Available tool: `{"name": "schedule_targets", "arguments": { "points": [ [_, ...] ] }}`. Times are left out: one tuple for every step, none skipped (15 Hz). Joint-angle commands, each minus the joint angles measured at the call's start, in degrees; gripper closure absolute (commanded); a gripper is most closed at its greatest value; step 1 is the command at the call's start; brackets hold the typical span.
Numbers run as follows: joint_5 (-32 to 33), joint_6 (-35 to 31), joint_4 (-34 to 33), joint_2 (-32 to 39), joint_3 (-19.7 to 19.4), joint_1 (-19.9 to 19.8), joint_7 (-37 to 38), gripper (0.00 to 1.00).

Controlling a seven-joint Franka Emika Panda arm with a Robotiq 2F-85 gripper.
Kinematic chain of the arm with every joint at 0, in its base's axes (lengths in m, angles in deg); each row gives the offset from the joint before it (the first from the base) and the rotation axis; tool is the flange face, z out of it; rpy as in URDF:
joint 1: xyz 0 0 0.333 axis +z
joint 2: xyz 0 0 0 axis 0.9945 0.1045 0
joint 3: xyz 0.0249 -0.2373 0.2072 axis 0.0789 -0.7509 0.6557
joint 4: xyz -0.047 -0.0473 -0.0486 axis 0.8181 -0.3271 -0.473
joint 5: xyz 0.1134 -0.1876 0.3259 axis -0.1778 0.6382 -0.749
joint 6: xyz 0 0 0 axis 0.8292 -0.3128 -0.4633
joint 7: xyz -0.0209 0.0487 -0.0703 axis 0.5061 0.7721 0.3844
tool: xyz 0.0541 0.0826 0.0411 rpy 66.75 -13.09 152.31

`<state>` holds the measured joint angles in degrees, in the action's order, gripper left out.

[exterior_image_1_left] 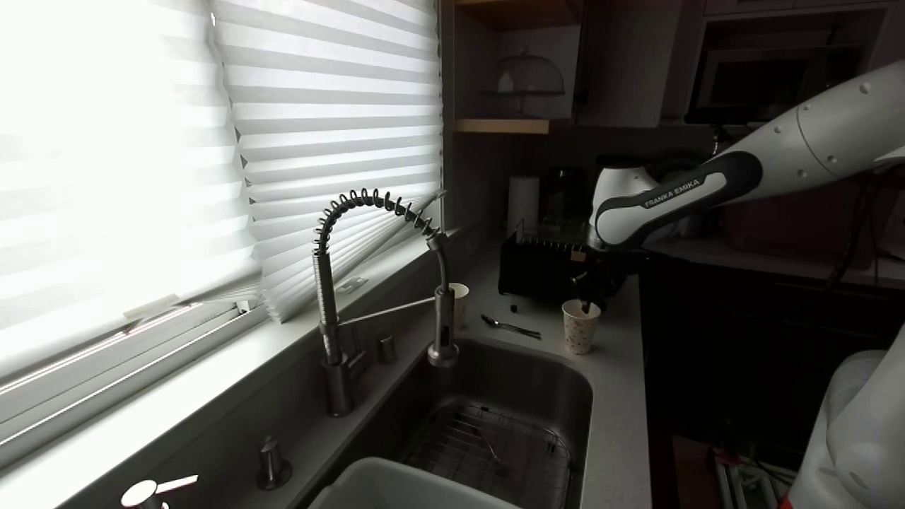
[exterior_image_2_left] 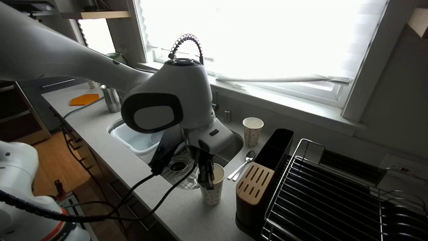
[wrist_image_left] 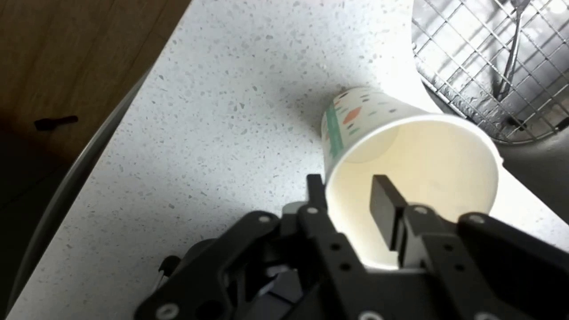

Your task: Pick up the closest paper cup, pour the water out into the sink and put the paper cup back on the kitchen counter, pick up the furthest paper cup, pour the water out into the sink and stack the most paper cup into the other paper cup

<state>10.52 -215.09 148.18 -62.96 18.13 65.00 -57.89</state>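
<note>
Your gripper [wrist_image_left: 350, 198] pokes in from the bottom of the wrist view with its two fingers apart — one is inside a paper cup [wrist_image_left: 422, 169] and one is outside it, so the rim sits loosely between them. You can see space between the inside finger and the cup's wall; whether the outside finger touches the cup, you cannot tell. That cup stands upright on the speckled kitchen counter [wrist_image_left: 213, 111], just right of the middle of the wrist view and just beside the sink [wrist_image_left: 540, 166]. It has little coloured spots and some green on its side.

Look to the right of the middle in an exterior view and you find a second paper cup [exterior_image_2_left: 252, 134], also upright on the counter. Metal spoons [exterior_image_2_left: 242, 167] lie between the two cups. Right of the spoons you have a black holder [exterior_image_2_left: 257, 187] with a slotted wooden top — and then a wire dish rack [exterior_image_2_left: 321, 201] filling the lower right.

Down at the bottom middle of an exterior view you see more of the sink, with a wire grid [exterior_image_1_left: 488, 445] on its floor and a pale tub [exterior_image_1_left: 410, 488] at the bottom edge of the frame. Left of that, a spring faucet [exterior_image_1_left: 323, 290] bends up and over.
</note>
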Motion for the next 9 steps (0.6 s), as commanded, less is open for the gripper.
{"name": "schedule_targets", "arguments": {
  "points": [
    [-1.42, -0.87, -1.18, -0.79, 0.81, -1.25, -2.27, 0.34],
    [-0.72, -1.26, -1.62, -1.24, 1.00, -1.44, -2.24, 0.26],
    [-0.76, -1.34, -2.17, -1.72, 1.09, -1.48, -2.51, 0.19],
    [-0.62, -1.46, -2.71, -2.41, 1.28, -1.55, -2.60, 0.12],
    [-0.70, -1.45, -3.30, -3.02, 1.46, -1.53, -2.92, 0.04],
    [-0.88, -2.21, -3.74, -3.56, 1.65, -1.31, -3.67, 0.01],
    [-0.62, -3.61, -4.05, -4.32, 1.85, -1.01, -5.22, 0.00],
    [-0.93, -5.35, -4.59, -4.67, 2.10, -0.54, -6.58, 0.00],
    [-1.65, -7.17, -5.10, -4.81, 2.41, 0.00, -7.68, 0.00]
  ]
}}
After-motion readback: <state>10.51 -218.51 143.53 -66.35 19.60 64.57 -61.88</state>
